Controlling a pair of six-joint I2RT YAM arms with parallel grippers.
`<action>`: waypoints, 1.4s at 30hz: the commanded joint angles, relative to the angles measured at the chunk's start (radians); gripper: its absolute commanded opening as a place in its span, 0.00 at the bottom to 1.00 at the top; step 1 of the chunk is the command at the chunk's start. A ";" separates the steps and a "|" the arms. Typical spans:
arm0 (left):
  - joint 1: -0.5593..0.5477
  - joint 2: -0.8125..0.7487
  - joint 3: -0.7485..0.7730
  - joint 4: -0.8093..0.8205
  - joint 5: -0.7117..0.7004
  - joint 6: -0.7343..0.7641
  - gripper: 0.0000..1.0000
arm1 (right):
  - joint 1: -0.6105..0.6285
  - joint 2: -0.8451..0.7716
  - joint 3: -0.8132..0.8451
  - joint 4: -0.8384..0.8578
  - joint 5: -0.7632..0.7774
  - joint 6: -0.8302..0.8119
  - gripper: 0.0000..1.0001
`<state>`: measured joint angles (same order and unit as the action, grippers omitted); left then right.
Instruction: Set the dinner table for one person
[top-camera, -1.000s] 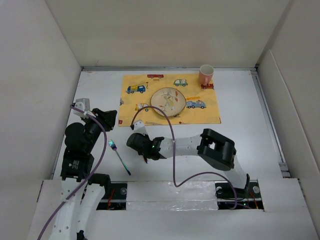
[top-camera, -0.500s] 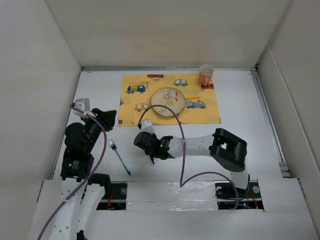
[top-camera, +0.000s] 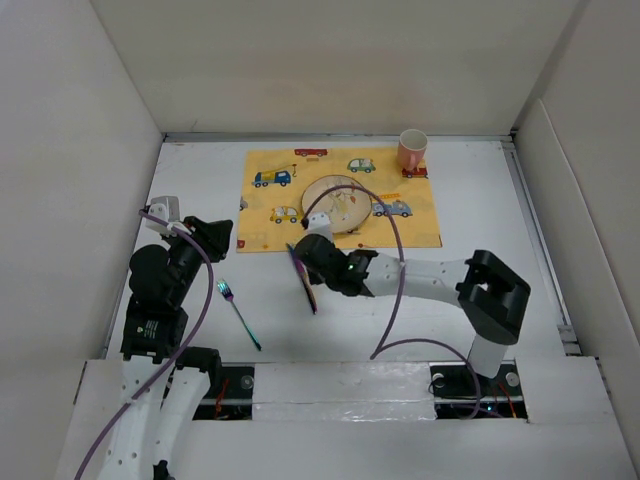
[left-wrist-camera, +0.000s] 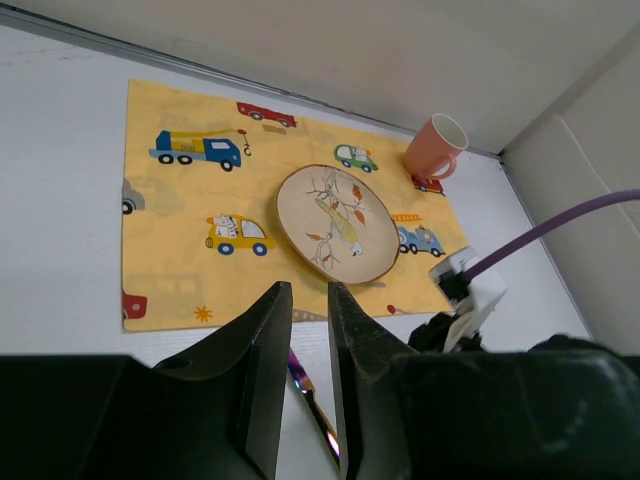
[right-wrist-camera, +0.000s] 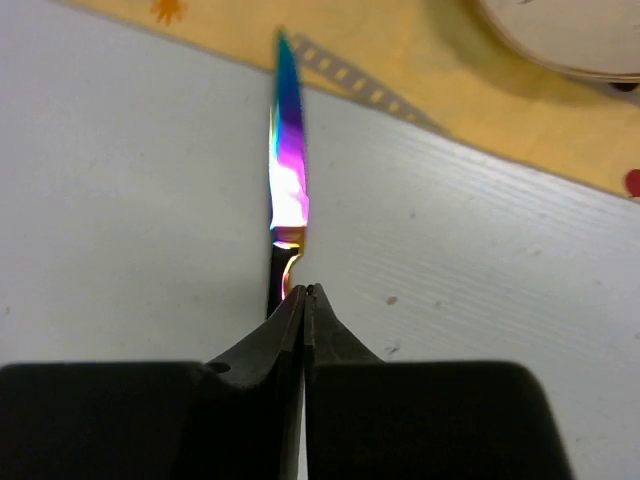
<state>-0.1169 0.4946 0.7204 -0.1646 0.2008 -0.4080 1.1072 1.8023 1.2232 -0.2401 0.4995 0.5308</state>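
- Top external view, far left: the fork (top-camera: 238, 312) lies on the bare dinner table (top-camera: 475, 215), near the left arm and well apart from the yellow placemat (top-camera: 340, 228). Judged status: not yet placed.
- Centre: the iridescent knife (top-camera: 303, 280) is just off the placemat's near left corner, not yet laid in position.
- Centre right: the patterned plate (top-camera: 338, 203) rests in the middle of the placemat. Judged status: done.
- Far right: the pink cup (top-camera: 412, 150) stands upright at the placemat's far right corner. Judged status: done.
- Remaining work, as judged: set the knife and the fork beside the plate.
- Left gripper (left-wrist-camera: 308, 300): the jaws stand narrowly apart with nothing between them. It hangs above the dinner table, left of the placemat, and touches no item.
- Right gripper (right-wrist-camera: 303, 292): the jaws are pressed together above the knife's handle, and the blade points toward the placemat edge. Whether the knife touches the table cannot be determined.
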 joint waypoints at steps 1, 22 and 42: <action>-0.004 -0.001 0.043 0.031 -0.001 0.011 0.18 | -0.079 -0.110 -0.020 0.006 -0.001 -0.044 0.00; -0.013 0.005 0.031 0.033 0.014 0.011 0.18 | -0.040 0.031 -0.073 0.134 -0.151 -0.035 0.48; -0.013 -0.001 0.028 0.031 0.020 0.009 0.18 | 0.023 0.101 -0.051 0.045 -0.076 0.020 0.46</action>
<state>-0.1253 0.4961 0.7204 -0.1650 0.2089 -0.4080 1.0920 1.9278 1.1847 -0.1284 0.3794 0.5137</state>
